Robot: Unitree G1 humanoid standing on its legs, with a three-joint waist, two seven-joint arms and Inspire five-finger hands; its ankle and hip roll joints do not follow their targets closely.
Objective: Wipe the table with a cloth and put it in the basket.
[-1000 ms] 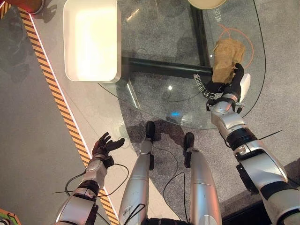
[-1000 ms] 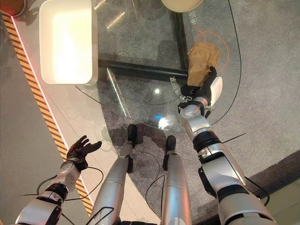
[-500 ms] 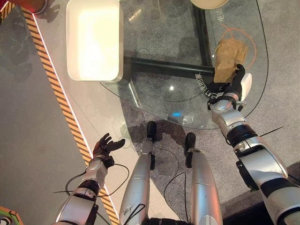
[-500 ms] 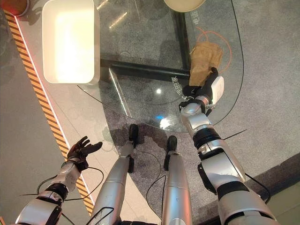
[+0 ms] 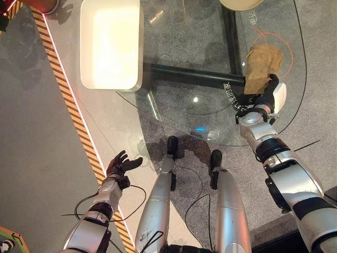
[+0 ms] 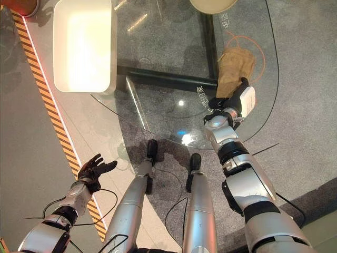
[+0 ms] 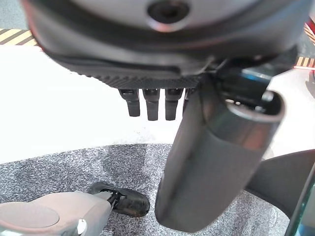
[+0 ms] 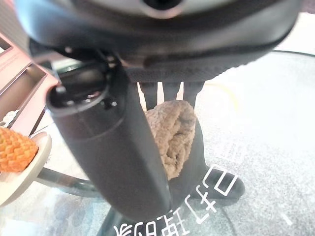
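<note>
A brown cloth (image 5: 261, 64) lies crumpled on the right part of the glass table (image 5: 184, 84). My right hand (image 5: 261, 99) sits at the cloth's near end. Its thumb (image 8: 108, 152) and fingers (image 8: 167, 93) are still open around the bunched near end of the cloth (image 8: 172, 130). A white rectangular basket (image 5: 110, 45) stands at the table's left end, far from the cloth. My left hand (image 5: 120, 164) hangs low on the left above the floor, fingers relaxed and holding nothing.
A beige plate (image 5: 242, 4) sits at the table's far edge, with an orange lumpy thing (image 8: 15, 147) on it. A thin orange ring (image 5: 287, 45) loops around the cloth. Black-and-yellow tape (image 5: 63, 95) runs along the floor on the left.
The whole picture has shifted a little, so the camera moved. The right hand and cloth keep their place on the table, and the left hand stays put.
</note>
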